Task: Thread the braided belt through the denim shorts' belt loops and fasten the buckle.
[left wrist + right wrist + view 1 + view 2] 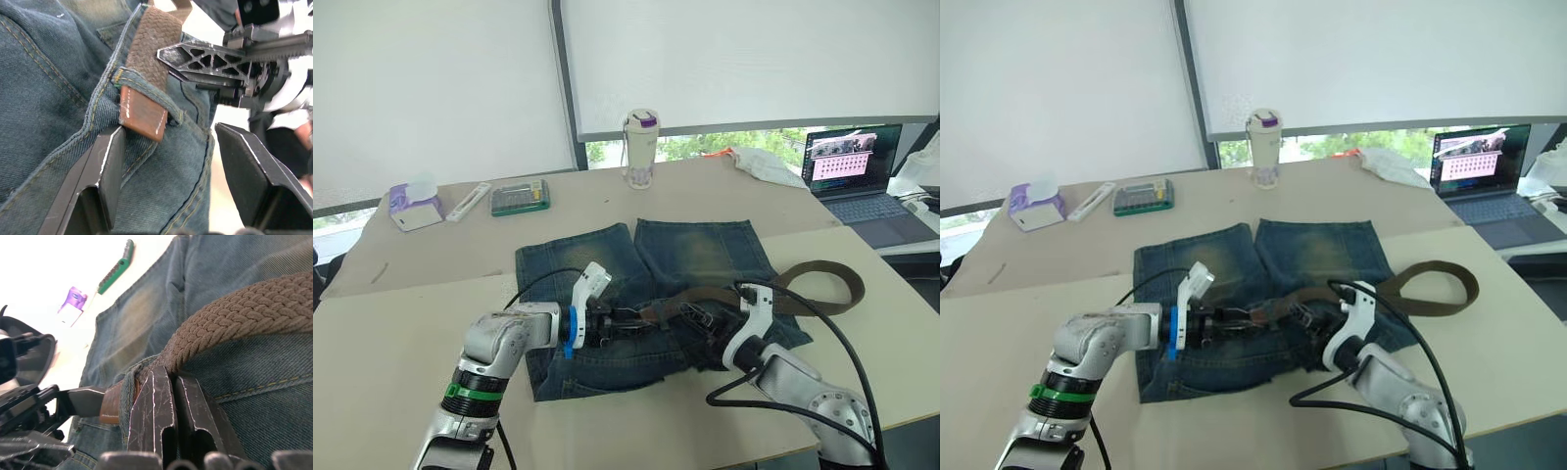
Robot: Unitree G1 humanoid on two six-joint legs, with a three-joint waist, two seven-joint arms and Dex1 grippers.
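The denim shorts (695,250) lie flat on the table, waistband toward me. Across the waistband runs the braided belt (822,266), which curls into a loop off the shorts' right side. Its brown leather tip (142,115) pokes out of a belt loop (146,88). My left gripper (168,131) is open, one finger on each side of that tip, just above the denim. Just past the loop, my right gripper (168,369) is shut on the belt. I cannot make out the buckle.
At the back of the table stand a white bottle with a purple lid (641,147), a green box (520,197), a tissue pack (414,208) and a white bag (764,164). An open laptop (857,166) sits far right. Black cables trail from both wrists.
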